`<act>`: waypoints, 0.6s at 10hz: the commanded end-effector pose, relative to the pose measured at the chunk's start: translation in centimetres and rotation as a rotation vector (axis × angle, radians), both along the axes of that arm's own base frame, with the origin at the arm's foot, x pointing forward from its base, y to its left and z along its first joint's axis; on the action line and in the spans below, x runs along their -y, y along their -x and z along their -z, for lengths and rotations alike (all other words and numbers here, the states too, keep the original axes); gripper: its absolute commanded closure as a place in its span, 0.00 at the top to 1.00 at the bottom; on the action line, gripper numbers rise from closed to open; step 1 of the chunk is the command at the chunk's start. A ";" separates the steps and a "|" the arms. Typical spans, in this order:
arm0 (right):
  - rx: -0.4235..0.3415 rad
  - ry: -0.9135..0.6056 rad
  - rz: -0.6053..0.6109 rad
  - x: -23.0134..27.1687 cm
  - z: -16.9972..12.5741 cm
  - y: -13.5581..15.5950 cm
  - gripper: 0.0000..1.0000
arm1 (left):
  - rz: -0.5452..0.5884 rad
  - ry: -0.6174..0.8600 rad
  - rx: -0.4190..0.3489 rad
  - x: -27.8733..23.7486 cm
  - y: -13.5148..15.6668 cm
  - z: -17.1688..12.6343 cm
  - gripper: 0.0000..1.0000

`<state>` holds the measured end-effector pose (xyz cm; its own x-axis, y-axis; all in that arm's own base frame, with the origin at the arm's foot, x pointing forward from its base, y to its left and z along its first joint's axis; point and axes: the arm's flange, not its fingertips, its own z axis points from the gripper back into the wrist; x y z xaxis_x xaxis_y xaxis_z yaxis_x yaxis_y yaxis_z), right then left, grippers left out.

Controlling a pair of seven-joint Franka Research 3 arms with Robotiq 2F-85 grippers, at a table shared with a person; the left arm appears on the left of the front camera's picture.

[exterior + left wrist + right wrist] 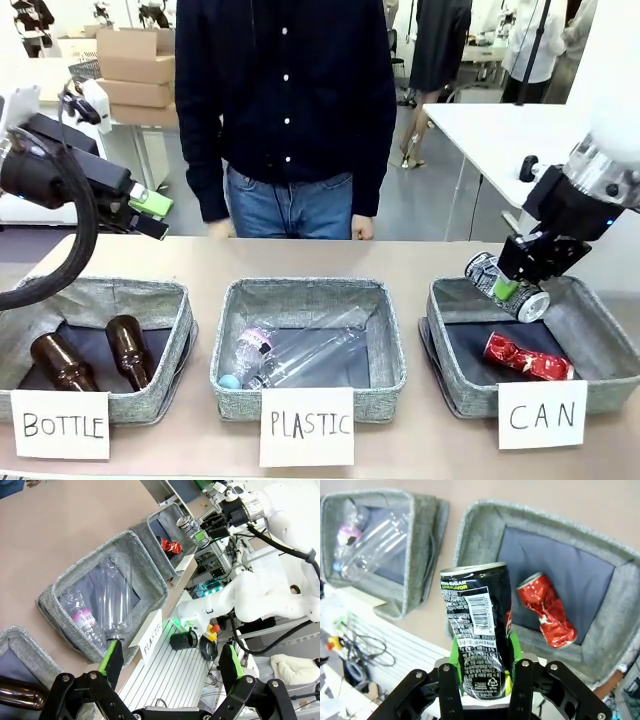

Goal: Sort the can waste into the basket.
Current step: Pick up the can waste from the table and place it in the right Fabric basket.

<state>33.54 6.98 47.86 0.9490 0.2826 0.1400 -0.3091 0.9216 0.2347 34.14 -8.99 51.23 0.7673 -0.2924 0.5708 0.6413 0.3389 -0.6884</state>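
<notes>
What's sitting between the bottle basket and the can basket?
The PLASTIC basket, holding clear plastic bottles, sits between the BOTTLE basket and the CAN basket, as the front view shows.

The right gripper (pixel 507 290) hangs from its arm at the picture's right, wrist angled down and inward, green pads (pixel 453 656) clamped on the black can (pixel 477 630). The left gripper (pixel 170 665) is raised at the far left, its fingers spread wide apart with nothing between them.
</notes>
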 end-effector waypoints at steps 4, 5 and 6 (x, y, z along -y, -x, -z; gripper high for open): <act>0.030 -0.043 0.026 -0.2 0.3 0.1 1.00 | 0.010 -0.003 -0.004 -0.3 0.0 -0.1 1.00; 0.029 -0.043 0.029 -0.2 0.3 0.0 1.00 | 0.010 -0.003 -0.004 -0.3 0.0 -0.1 1.00; 0.037 -0.059 0.027 -0.1 0.3 0.0 1.00 | 0.010 -0.003 -0.004 -0.3 0.0 -0.1 1.00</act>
<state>33.71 6.96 48.06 0.9494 0.2719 0.1573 -0.3035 0.9232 0.2356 34.14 -8.99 51.23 0.7673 -0.2924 0.5707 0.6412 0.3389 -0.6885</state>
